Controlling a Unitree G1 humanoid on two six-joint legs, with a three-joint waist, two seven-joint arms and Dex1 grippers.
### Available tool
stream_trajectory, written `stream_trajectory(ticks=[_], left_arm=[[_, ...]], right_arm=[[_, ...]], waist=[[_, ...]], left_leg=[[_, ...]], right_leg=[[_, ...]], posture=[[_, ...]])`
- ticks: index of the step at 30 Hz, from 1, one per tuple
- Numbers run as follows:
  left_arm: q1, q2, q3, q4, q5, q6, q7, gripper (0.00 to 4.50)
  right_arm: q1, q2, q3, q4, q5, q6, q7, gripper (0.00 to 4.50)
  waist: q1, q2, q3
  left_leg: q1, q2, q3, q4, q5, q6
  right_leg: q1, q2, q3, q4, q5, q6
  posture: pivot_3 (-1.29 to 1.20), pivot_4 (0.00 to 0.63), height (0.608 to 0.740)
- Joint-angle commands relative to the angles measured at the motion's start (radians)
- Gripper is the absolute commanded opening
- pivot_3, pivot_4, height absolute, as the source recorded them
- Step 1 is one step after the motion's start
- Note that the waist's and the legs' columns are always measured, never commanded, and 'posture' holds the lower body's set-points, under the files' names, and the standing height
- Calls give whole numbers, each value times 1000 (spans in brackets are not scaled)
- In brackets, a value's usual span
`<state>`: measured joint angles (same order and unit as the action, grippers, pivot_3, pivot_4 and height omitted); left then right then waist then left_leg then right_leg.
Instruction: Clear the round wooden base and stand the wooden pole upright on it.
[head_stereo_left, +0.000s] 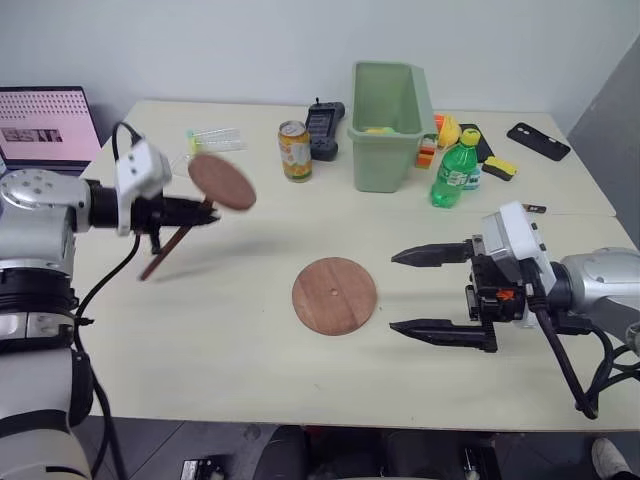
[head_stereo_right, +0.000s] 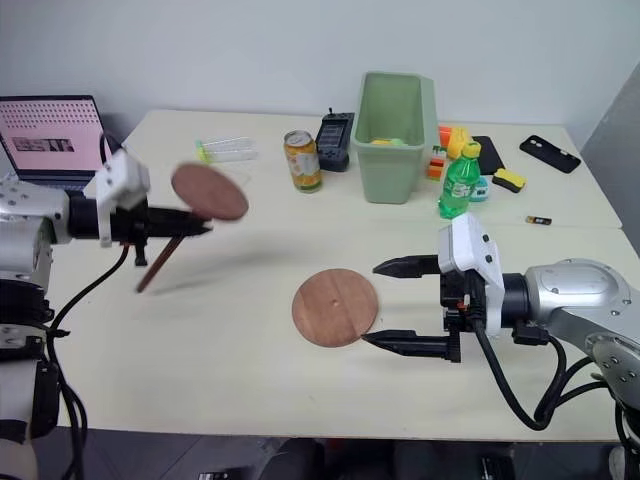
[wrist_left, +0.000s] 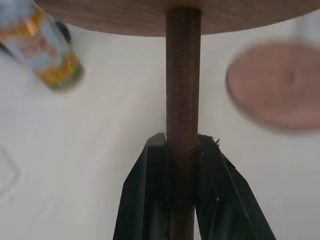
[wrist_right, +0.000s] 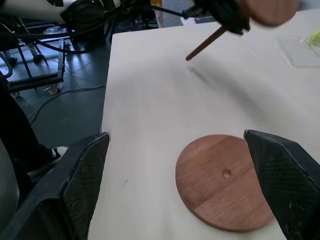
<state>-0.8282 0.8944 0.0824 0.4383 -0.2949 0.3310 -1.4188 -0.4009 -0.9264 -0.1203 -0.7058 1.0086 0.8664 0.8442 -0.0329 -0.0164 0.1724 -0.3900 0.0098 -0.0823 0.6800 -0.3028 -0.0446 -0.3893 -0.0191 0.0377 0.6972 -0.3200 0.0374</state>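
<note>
While the left gripper (head_stereo_left: 205, 212) pinches the wooden pole (head_stereo_left: 172, 246) tight and holds it up in the air, tilted with its disc end on top, the round wooden base (head_stereo_left: 334, 295) lies flat and bare on the table (head_stereo_left: 240, 340). Near the base, the right gripper (head_stereo_left: 430, 292) has its fingers wide apart, holding nothing.

Left tool (head_stereo_right: 200, 226) grips wooden pole (head_stereo_right: 160, 262) aloft — round wooden base (head_stereo_right: 335, 306) bare.

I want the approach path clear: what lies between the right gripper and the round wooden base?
Nothing: bare tabletop separates the open right gripper from the round wooden base, seen in both eye views.
</note>
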Motion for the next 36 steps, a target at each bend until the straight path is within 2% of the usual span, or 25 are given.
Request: stream_trajectory(ticks=[1,5,15,18,22,30,36], left_arm=[[4,-110,138,-221,-189,204,199,268],[11,-291,209,-418,-313,307,431,268],[145,-520,97,-705,-337,281,677,268],[207,-547,40,-766,-322,254,686,268],[242,-549,-2,-775,-312,225,681,268],[287,-564,-63,-763,-271,141,685,268],[322,-588,-77,-773,-265,115,716,268]], right_arm=[[9,-24,-49,-29,6,-19,-5,4500],[33,-40,-66,-41,-33,-38,-15,4500],[219,26,-9,-137,-202,-155,-90,4500],[305,71,38,-152,-287,-200,-133,4500],[349,113,84,-144,-363,-243,-158,4500],[315,137,124,-128,-411,-238,-176,4500],[315,132,106,-130,-391,-203,-176,4500]], waist=[[0,0,0],[5,-1,0],[6,-2,-1],[6,-2,-1],[6,-2,-1],[6,-2,-1],[6,-2,-1]], left_leg=[[0,0,0,0,0,0],[-3,0,-3,3,0,0],[-1,0,-1,2,1,-1],[-1,0,-1,2,1,-2],[0,0,0,2,1,-2],[3,-1,2,1,1,-2],[4,-2,2,1,0,-1]], right_leg=[[0,0,0,0,0,0],[0,-2,1,0,0,0],[1,-2,3,0,0,0],[1,-2,3,0,0,0],[1,-1,3,0,0,0],[3,1,3,0,0,0],[3,1,3,0,0,0]], posture=[[0,150,740],[0,150,740],[0,150,740],[0,150,740],[0,150,740],[0,150,740],[0,150,740]])
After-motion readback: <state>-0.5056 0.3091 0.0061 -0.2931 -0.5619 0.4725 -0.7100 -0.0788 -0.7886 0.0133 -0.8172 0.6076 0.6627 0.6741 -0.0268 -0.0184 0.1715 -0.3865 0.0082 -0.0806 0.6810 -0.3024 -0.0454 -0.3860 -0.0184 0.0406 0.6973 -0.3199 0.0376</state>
